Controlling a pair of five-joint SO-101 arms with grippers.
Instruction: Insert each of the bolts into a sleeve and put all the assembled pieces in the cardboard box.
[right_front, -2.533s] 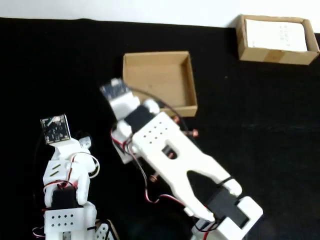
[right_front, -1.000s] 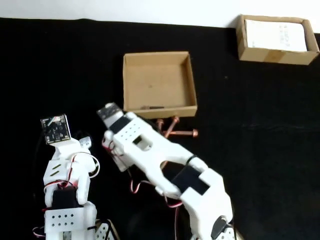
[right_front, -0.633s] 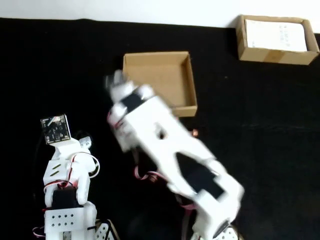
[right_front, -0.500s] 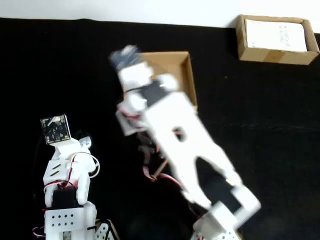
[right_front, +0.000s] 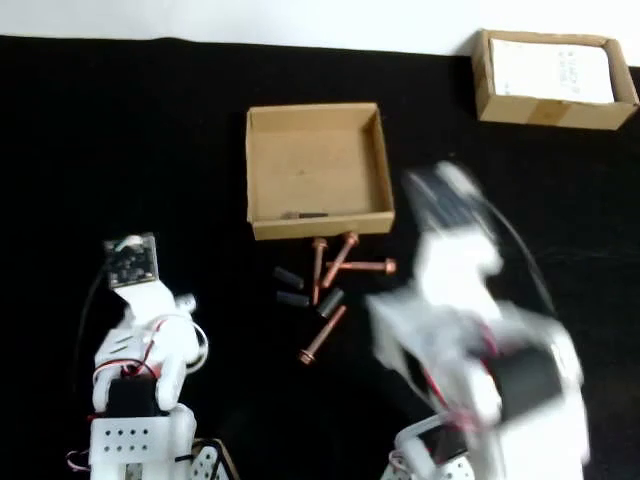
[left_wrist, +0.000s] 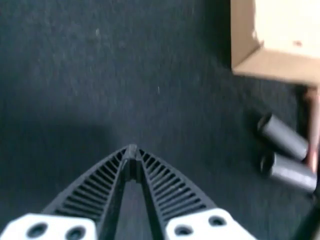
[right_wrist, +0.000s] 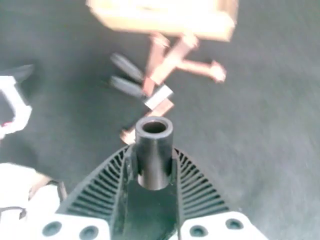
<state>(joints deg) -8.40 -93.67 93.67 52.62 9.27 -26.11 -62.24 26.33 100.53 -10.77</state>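
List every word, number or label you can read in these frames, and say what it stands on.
No text can be read.
White sheet in the small box at the table's far edge: faint print lines, too blurred to read.
Circuit board on the left arm: small marks, too small to read.
Cardboard box, bolts, sleeves: no markings visible.
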